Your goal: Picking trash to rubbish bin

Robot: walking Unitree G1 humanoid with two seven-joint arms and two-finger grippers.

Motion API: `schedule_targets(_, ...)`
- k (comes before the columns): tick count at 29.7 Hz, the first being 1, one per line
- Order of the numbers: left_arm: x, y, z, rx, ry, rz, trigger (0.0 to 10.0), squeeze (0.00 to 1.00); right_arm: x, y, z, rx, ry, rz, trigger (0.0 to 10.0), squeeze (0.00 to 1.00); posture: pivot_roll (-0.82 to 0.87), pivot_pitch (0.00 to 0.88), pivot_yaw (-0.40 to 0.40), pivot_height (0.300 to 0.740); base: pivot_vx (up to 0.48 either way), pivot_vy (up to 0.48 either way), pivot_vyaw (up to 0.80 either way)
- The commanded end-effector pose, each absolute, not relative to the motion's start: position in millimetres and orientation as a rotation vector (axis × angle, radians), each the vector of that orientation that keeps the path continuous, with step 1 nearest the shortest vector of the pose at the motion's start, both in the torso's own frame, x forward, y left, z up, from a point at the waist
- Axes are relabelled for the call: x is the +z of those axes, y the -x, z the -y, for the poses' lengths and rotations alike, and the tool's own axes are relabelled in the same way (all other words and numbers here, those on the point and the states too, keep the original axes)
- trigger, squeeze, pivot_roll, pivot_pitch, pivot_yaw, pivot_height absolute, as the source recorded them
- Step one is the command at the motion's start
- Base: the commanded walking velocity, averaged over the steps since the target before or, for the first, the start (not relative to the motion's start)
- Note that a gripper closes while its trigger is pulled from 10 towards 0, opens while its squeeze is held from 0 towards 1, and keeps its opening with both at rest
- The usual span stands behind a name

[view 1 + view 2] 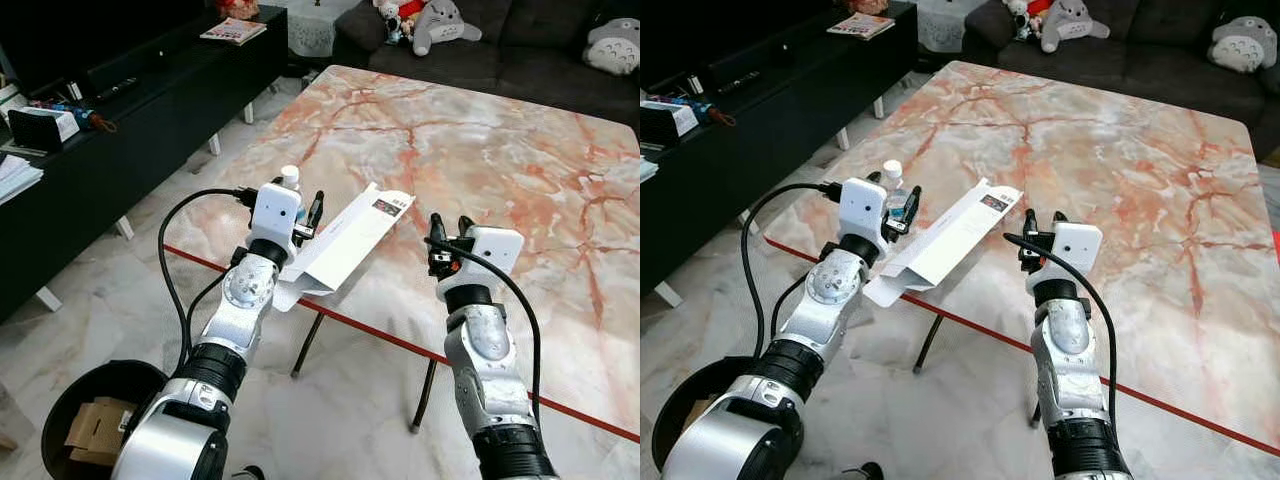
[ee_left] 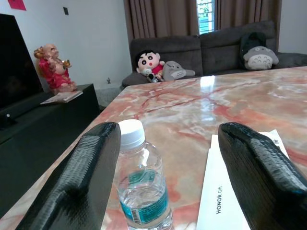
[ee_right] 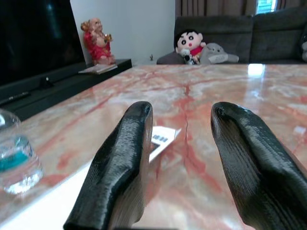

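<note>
One white box [image 1: 350, 240], flattened, beside a clear bottle [image 2: 141, 191]; my left gripper [image 1: 305, 215] gapes wide near both, holding nothing.

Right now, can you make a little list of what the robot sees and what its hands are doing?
table: marble top
trash: white box hanging over the table's near edge; water bottle standing beside it
bin: black bin on the floor to the robot's left, cardboard inside
left gripper: fingers open, at the bottle and box
right gripper: fingers open, over the table, holding nothing
</note>
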State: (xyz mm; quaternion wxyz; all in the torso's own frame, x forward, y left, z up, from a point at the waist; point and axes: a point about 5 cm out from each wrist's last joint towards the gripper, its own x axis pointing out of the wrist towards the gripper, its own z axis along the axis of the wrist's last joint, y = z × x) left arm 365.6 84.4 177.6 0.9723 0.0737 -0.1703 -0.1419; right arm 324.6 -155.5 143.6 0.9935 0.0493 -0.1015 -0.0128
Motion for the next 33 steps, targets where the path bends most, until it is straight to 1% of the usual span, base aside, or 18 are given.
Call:
schedule_targets(1, 187.4, -367.2, -81.0, -0.288, -0.163, 0.37, 10.0, 0.0, 146.2, -326.5, 157.1, -0.037, -0.103, 0.205, 10.0, 0.0, 0.05, 0.097, -0.046, 0.74, 0.0, 0.0, 0.0)
schedule_targets(9, 190.2, -369.2, -78.9, -0.28, -0.156, 0.374, 10.0, 0.0, 150.5, -330.9, 154.8, -0.025, -0.098, 0.214, 10.0, 0.0, 0.05, 0.082, -0.051, 0.74, 0.269, 0.0, 0.0)
schedule_targets(33, 191.4, -368.8, -77.4, -0.285, -0.157, 0.381, 10.0, 0.0, 149.5, -332.5, 151.7, -0.016, -0.105, 0.213, 10.0, 0.0, 0.06, 0.091, -0.051, 0.74, 0.291, 0.0, 0.0)
